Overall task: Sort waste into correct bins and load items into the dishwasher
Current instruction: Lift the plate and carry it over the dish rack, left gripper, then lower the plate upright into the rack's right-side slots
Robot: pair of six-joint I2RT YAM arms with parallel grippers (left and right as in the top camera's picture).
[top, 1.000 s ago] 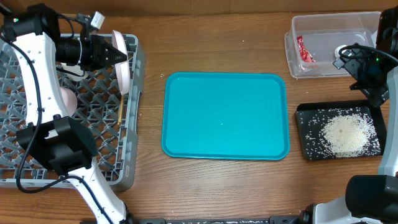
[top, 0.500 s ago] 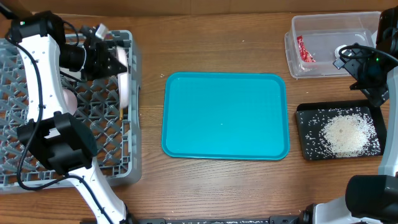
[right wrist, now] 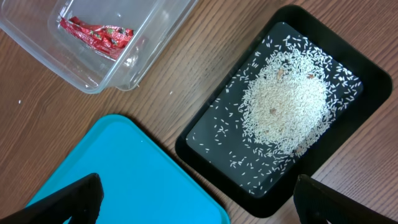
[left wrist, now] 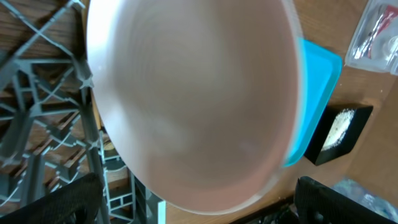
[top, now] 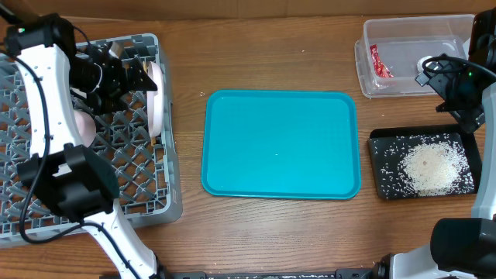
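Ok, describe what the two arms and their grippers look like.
Left arm: curved white shells, bulky black joints, thin black cables alongside. Right arm: black near the wrist, white lower down, with a looping black cable. The left gripper and right gripper have matte black fingers.

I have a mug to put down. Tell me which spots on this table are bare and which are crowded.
Bare: the whole teal serving tray, the wood between it and the dish rack, and the wood in front of it. Crowded: the rack corner holding the large white plate beside the left gripper, the rice-strewn black tray, the clear tub.
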